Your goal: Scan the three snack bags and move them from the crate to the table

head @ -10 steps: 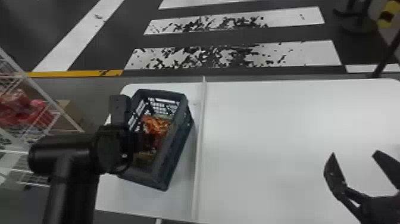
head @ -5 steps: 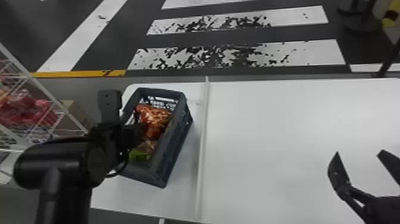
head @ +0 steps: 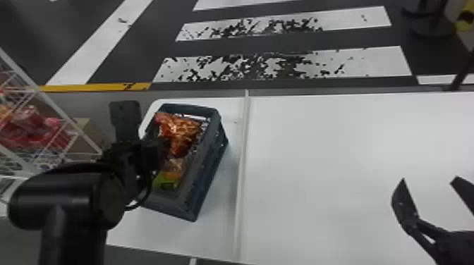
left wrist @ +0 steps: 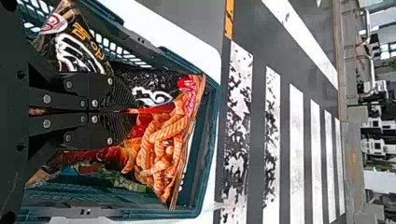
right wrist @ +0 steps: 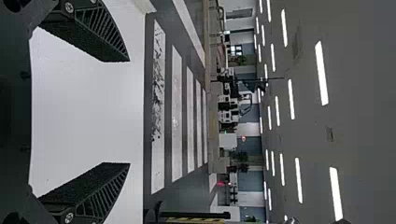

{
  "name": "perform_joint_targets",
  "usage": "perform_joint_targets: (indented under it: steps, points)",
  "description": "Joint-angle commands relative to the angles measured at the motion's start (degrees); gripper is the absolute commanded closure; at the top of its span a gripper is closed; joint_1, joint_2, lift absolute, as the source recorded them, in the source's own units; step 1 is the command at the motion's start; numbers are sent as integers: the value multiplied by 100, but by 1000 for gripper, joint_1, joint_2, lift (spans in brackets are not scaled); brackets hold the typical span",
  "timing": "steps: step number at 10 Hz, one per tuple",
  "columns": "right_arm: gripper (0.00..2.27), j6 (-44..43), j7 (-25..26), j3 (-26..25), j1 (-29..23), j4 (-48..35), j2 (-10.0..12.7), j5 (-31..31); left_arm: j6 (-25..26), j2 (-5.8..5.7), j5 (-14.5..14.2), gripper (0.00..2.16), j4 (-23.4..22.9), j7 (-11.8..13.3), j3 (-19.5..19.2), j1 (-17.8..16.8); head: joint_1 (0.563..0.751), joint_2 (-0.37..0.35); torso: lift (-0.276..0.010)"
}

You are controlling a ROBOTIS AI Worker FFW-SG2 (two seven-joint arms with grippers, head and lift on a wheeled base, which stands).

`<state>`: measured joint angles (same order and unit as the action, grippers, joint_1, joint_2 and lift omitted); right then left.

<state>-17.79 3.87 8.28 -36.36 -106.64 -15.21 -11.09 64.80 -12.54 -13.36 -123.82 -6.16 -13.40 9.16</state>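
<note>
In the head view my left gripper (head: 162,149) is at the left side of the dark crate (head: 208,165), over a red-orange snack bag (head: 181,132). In the left wrist view the left gripper (left wrist: 126,111) is shut on the red snack bag (left wrist: 161,144), whose top is pinched between the fingers. A black snack bag (left wrist: 79,49) lies in the crate (left wrist: 205,172) beside it, and a green bag (left wrist: 116,179) is partly hidden under the red one. My right gripper (head: 428,192) stays parked over the table's right part; in the right wrist view the right gripper (right wrist: 126,112) stands open, holding nothing.
The white table (head: 335,158) stretches to the right of the crate, with a raised seam (head: 242,158) between them. A wire rack (head: 46,95) with red packages stands at the left. Striped floor lies beyond the table.
The left gripper has drawn back a little to the left, and the red bag has risen and shows more fully in the crate. The right arm has hardly moved.
</note>
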Motion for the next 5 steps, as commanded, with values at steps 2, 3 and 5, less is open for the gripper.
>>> perform_joint_targets:
  steps: [2,3,5]
  points:
    - [90,-18,0,-2,32,29,0,-16,-33,41,9,1727,-371,-78,-23,138,695,230,-62]
    - [90,-18,0,-11,41,47,0,-24,-51,41,18,1727,-538,-139,-23,191,695,229,-62]
    - [90,-36,0,-29,50,64,0,-42,-121,76,35,1727,-1012,-385,-23,385,695,228,-62]
